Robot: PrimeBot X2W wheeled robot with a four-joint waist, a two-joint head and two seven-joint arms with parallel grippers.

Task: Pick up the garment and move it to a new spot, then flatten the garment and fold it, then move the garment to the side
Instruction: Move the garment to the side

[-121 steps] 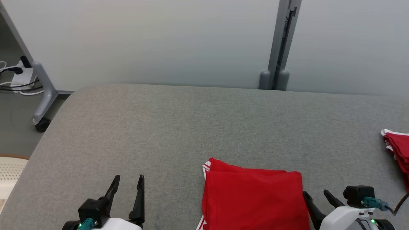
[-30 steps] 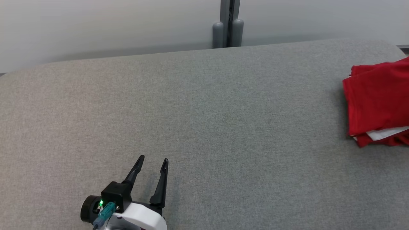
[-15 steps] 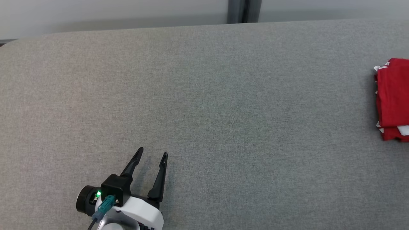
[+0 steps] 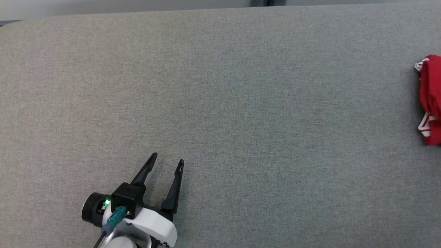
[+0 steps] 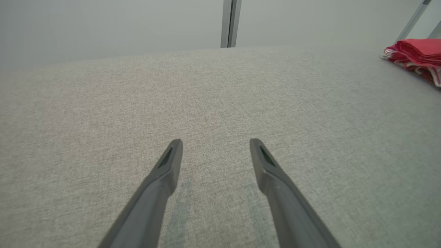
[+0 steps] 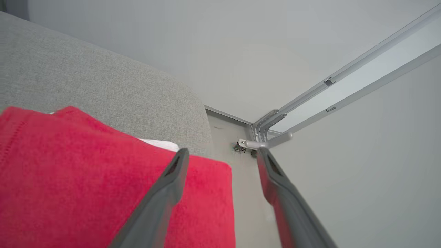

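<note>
A grey padded table (image 4: pixel 241 103) ran across the head view under a thin strip of pale wall. The left gripper (image 4: pixel 168 159) sat near the table's front edge, left of middle, its fingers spread and empty. The folded red garment (image 4: pixel 431 93), with white trim showing, lay at the table's right edge. In the left wrist view the two fingers stood wide apart over bare table, with the garment at the far right corner and a grey post (image 5: pixel 231 23) behind the far edge. In the right wrist view the right gripper (image 6: pixel 222 151) was open, with one finger over the garment's corner and the other past the table's end. Whether it touched the fabric could not be told.
</note>
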